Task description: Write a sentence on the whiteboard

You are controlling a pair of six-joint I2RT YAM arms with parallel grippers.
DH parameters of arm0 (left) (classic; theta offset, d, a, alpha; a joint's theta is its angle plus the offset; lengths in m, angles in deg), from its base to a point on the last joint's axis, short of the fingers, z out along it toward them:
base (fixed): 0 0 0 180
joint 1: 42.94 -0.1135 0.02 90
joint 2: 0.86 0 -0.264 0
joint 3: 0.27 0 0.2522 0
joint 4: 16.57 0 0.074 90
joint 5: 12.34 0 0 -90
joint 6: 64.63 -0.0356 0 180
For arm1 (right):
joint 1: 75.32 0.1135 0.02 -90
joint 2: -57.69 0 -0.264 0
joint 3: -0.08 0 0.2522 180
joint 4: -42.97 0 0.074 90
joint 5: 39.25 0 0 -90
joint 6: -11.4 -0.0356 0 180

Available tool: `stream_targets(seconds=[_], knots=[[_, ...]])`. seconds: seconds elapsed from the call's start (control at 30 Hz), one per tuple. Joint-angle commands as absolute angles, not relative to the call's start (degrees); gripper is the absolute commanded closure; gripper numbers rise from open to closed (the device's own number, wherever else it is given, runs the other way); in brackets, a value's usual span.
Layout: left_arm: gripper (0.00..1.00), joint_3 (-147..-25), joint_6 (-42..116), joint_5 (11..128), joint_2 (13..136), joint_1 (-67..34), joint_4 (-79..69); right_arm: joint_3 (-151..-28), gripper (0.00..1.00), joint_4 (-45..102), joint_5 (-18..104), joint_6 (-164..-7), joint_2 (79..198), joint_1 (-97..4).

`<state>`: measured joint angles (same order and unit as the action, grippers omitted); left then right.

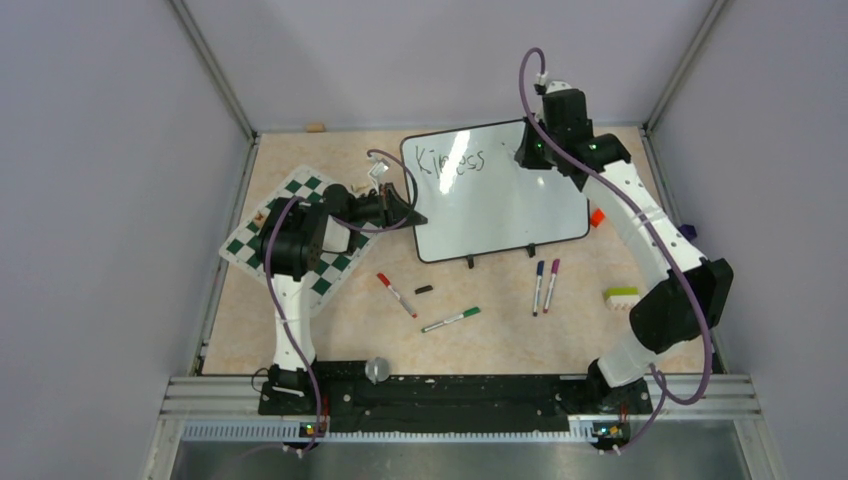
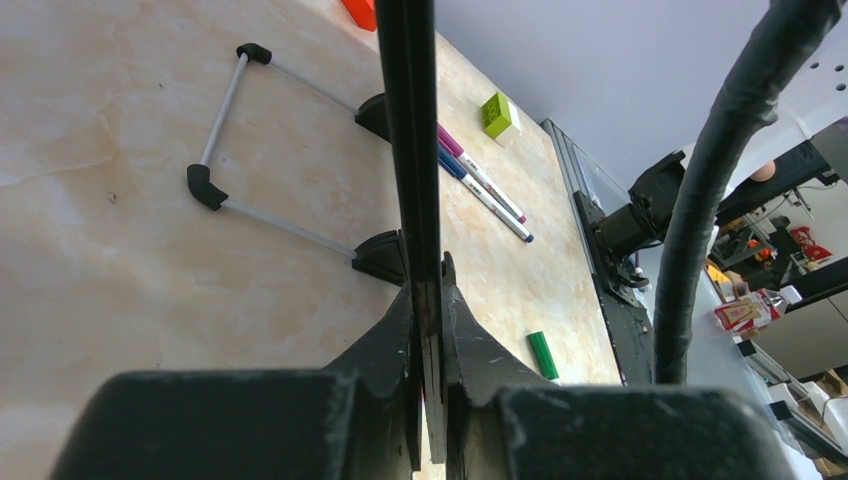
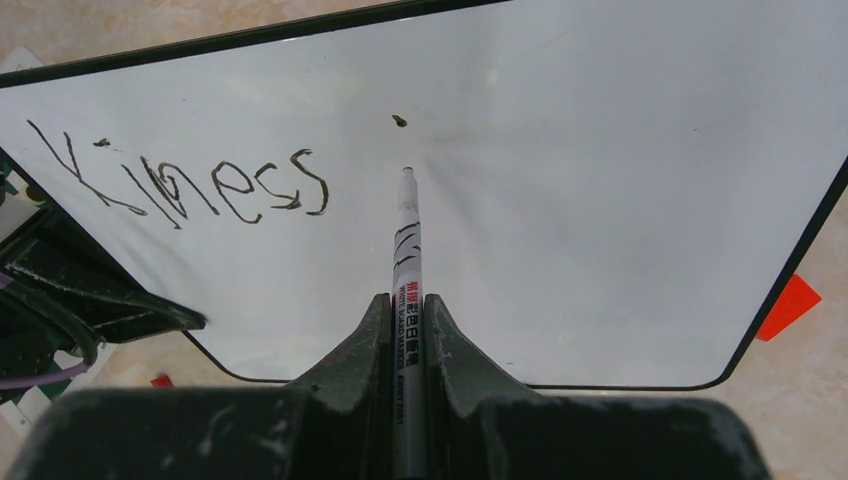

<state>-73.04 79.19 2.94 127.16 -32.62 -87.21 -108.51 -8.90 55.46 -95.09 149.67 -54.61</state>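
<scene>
The whiteboard [image 1: 500, 195] is standing tilted on its two small feet toward the back of the desk [image 1: 330, 320], right of the middle. One word of the sentence [image 3: 190, 180], reading roughly "Kiness", is sitting along its upper left. A small black dot [image 3: 399, 121] is lying to the right of that word, and the tip of the black marker [image 3: 405, 250] is pointing at the board just short of it. I cannot tell whether the tip is touching.

The right fingers [image 3: 365, 350] are pinching the marker barrel between them, probably so the tip stays steady for the next word. The left fingers [image 2: 385, 350] are pressing together on the board's black left edge [image 2: 405, 100], seemingly to brace it against the push of writing.

To the right of the word, bare white is running out to the right frame, and the whole lower half is blank too, so a second line looks to have room. An orange piece [image 1: 597, 217] is lying just beside the board's right edge.

In front of the feet, close to the board, a red marker [image 1: 397, 295], a black cap [image 1: 424, 290], a green marker [image 1: 450, 320] and a blue and purple pair [image 1: 545, 286] are lying loose. The checkered mat [image 1: 335, 270] is sitting under the left arm.
</scene>
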Motion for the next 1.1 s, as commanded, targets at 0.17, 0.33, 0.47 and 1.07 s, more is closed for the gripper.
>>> stream_targets(seconds=[0.17,0.33,0.47,1.07], knots=[[1.0,-72.48,74.15,1.29,125.78,-32.31,-95.62,-107.91,1.0,-6.22,54.21,-94.91,148.3,-55.38],[1.0,-72.66,74.37,1.2,125.89,-32.31,-95.62,-109.55,1.0,-6.13,53.92,-94.87,150.13,-55.38],[1.0,-72.5,74.16,1.1,125.75,-32.31,-95.62,-110.91,1.0,-6.21,53.83,-94.8,151.43,-55.38],[1.0,-72.52,74.15,1.03,125.75,-32.31,-95.62,-110.66,1.0,-7.3,54.09,-95.06,152.33,-55.37]])
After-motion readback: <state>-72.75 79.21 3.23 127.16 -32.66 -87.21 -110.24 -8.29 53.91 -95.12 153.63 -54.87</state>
